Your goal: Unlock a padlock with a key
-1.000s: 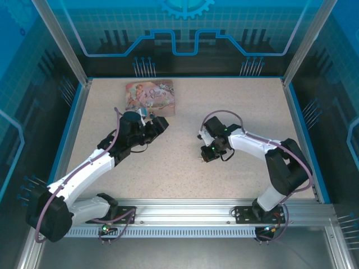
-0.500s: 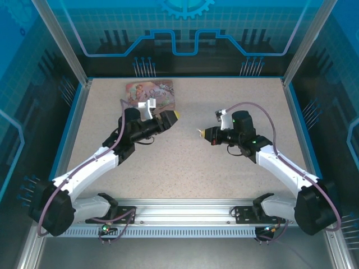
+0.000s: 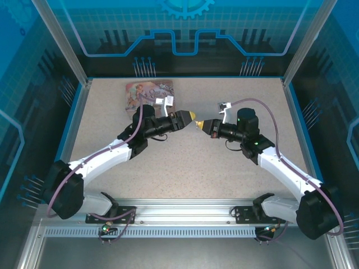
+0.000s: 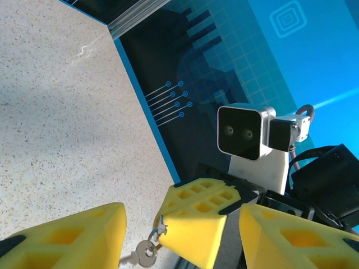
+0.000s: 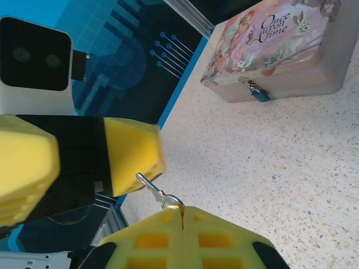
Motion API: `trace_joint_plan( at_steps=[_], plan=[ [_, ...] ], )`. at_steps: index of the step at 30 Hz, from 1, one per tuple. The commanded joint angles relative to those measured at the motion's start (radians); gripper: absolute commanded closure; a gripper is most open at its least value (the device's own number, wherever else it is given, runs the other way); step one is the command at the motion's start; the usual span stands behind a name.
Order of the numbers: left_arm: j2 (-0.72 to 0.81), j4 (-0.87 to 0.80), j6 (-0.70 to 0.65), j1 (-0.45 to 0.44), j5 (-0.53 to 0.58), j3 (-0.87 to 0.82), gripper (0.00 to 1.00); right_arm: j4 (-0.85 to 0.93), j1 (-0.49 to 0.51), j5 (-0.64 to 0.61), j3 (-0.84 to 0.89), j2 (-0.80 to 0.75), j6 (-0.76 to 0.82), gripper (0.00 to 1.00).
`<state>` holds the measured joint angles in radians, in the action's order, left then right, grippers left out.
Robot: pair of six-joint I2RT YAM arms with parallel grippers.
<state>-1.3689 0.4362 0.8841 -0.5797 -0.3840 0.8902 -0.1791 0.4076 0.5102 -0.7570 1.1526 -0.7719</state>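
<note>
padlock [image 5: 259, 94] on shut pink tin [image 5: 291, 73]

- Left arm [image 3: 106, 159] stretches forward and to the right; left pincer [image 3: 190, 116] has its fingers spread apart.
- Right arm [image 3: 280, 165] stretches forward and to the left; right pincer [image 3: 200, 124] has its fingers pressed together, pinching the key [image 5: 162, 196].
- The pincers point at each other, tips almost meeting.

Pink illustrated tin [image 5: 280, 45] (pastel fairy artwork), blue padlock [image 5: 259, 95], silvery key [image 5: 152, 188], speckled beige table [image 5: 269, 168]
</note>
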Motion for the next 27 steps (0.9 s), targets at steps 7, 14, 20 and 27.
trace_joint_plan(
  at_steps=[7,14,20,27],
  plan=[
    [-0.043,0.036,-0.001,-0.021,-0.022,0.041,0.50,-0.045,0.022,0.023,-0.017,-0.021,-0.032,1.00],
    [-0.055,0.041,-0.001,-0.029,-0.028,0.048,0.79,-0.045,0.031,0.016,-0.019,-0.015,-0.033,1.00],
    [-0.050,0.032,-0.006,-0.028,-0.022,0.046,1.00,-0.031,0.028,0.019,-0.021,-0.016,-0.028,1.00],
    [-0.028,-0.005,-0.028,-0.028,0.010,0.033,0.90,0.002,0.024,0.016,-0.027,-0.021,-0.019,1.00]
  ],
)
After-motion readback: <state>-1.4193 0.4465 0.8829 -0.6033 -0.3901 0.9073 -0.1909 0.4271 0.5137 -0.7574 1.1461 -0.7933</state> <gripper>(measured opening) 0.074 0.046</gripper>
